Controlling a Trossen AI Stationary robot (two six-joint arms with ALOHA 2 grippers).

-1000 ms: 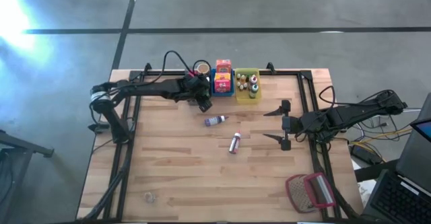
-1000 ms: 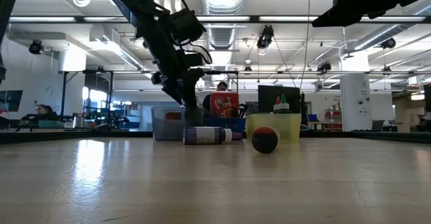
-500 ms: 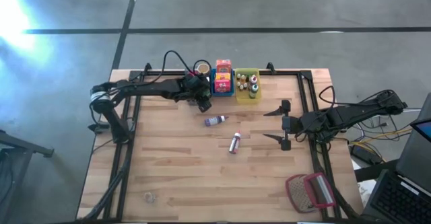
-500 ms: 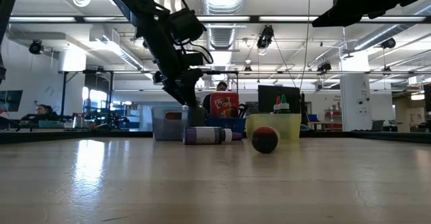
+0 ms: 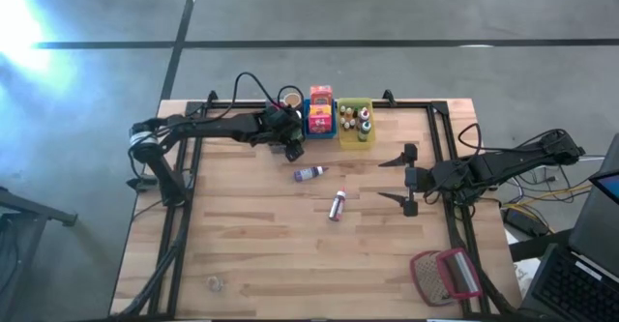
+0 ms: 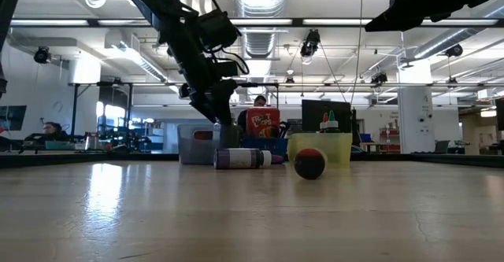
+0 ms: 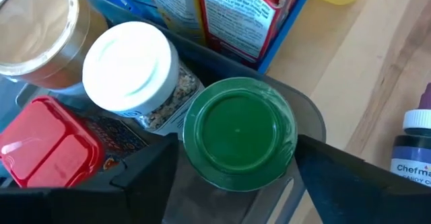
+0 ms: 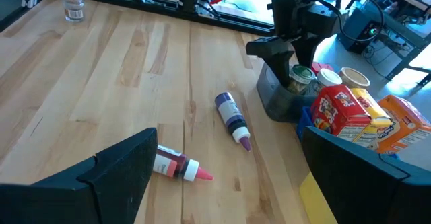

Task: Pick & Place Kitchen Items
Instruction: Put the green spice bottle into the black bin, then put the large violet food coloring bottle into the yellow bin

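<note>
Got my left gripper (image 7: 236,177) over the grey bin (image 7: 306,113), fingers spread either side of the green-capped jar (image 7: 237,131) standing inside, so that one looks delivered. Right gripper (image 5: 406,178) waits wide open mid-table near the purple bottle (image 5: 309,174) and pink-capped bottle (image 5: 337,205), lying loose because they're unsorted, I'd guess.

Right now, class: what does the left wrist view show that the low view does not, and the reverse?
Only the left wrist view shows the green lid between the left gripper fingers, beside a white-capped jar and red packet in the grey bin. Only the low view shows the pink-capped bottle. Both show the purple bottle lying on the table.
</note>
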